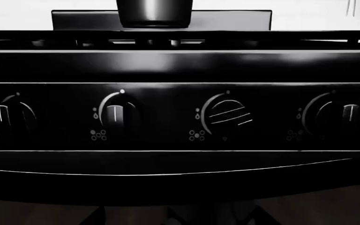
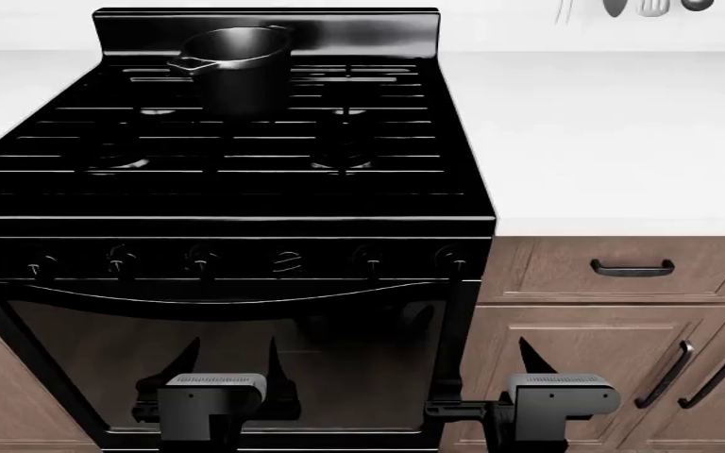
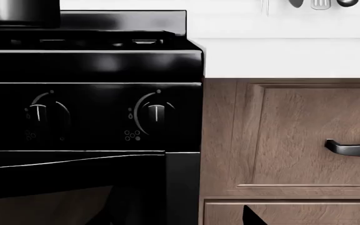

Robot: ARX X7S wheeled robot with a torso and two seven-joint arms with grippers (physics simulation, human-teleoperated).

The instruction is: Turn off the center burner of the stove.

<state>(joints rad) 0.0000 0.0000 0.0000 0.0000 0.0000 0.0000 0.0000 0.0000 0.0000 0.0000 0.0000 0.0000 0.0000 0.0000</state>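
Note:
The glossy black stove (image 2: 211,189) fills the middle of the head view, with a row of small front knobs. One knob (image 2: 287,260) is turned sideways; the others point up. In the left wrist view it is the third knob (image 1: 227,115), straight ahead and some way off. My left gripper (image 2: 231,354) is open, low in front of the oven door, below the knob row. My right gripper (image 2: 486,359) is open at the stove's right edge. One of its fingertips (image 3: 250,216) shows against the cabinet; the other is lost against the dark oven.
A black pot (image 2: 237,61) stands on the back grate. A white counter (image 2: 615,142) lies right of the stove, over brown cabinets (image 2: 589,340) with dark handles (image 2: 632,269). Utensils (image 2: 646,8) hang on the wall. The right wrist view shows the two rightmost knobs (image 3: 157,114).

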